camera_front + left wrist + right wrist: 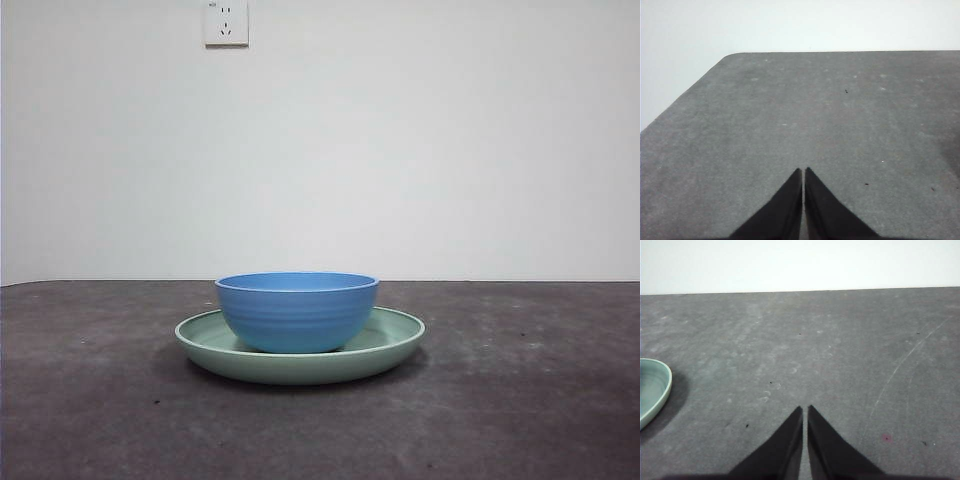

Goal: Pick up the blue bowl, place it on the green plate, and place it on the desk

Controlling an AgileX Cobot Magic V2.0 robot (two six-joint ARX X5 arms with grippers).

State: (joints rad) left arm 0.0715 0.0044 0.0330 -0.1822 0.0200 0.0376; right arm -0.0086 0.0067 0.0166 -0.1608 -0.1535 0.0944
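Note:
The blue bowl stands upright inside the green plate, and the plate rests on the desk at the middle of the front view. Neither arm shows in that view. My left gripper is shut with nothing in it, over bare desk; neither bowl nor plate appears in its wrist view. My right gripper is also shut and holds nothing. An edge of the green plate shows off to one side of it, well apart from its jaws.
A white wall with a power socket rises behind the desk. The desk's rounded far corner shows in the left wrist view. A faint scratch runs across the desk surface near the right gripper.

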